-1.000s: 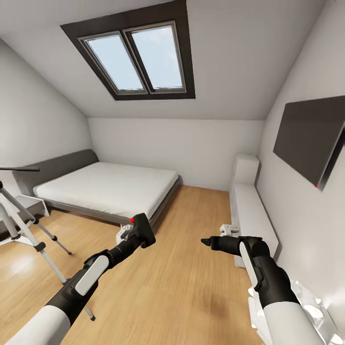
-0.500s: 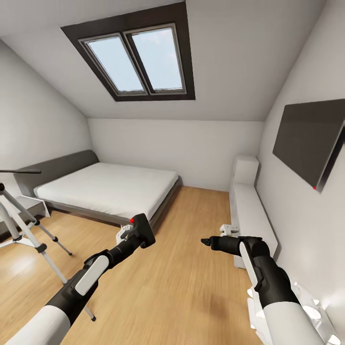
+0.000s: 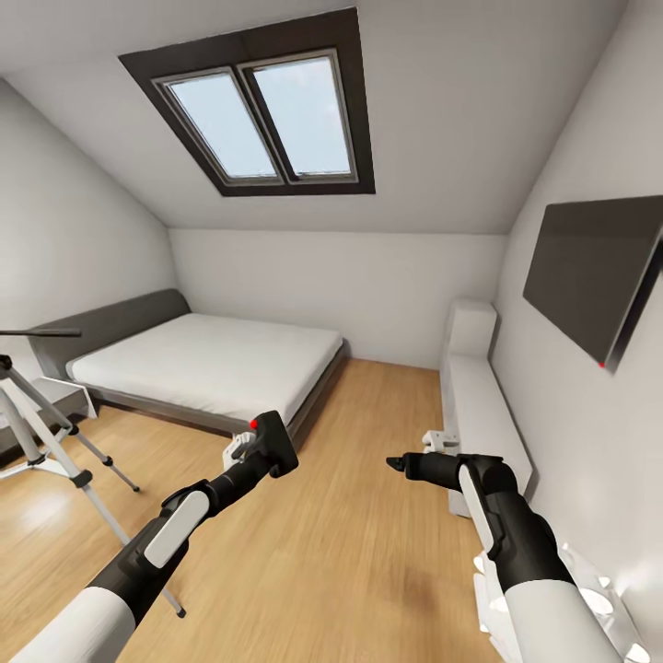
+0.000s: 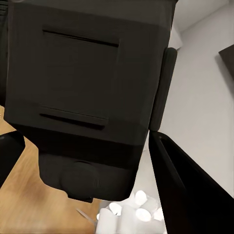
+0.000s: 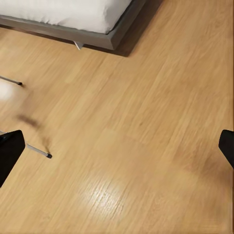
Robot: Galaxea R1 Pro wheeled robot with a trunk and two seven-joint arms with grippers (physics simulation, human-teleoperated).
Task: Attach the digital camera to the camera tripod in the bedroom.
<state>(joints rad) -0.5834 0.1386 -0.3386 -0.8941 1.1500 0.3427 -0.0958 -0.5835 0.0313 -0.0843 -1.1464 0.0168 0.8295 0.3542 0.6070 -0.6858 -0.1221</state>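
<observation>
Over the last 1 second the whole head view has drifted slightly, so the camera moved. The left gripper (image 3: 262, 451) holds its jaws clamped on the digital camera (image 3: 274, 443), well apart from the camera tripod (image 3: 41, 428) beside the bed (image 3: 207, 364). The right gripper (image 3: 396, 465) has its jaws spread wide, empty. Attachment has not begun.

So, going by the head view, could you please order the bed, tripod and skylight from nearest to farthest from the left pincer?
1. Bed: just beyond the left pincer, which holds the digital camera.
2. Camera tripod: off to the left.
3. Skylight: overhead in the sloped ceiling.
</observation>
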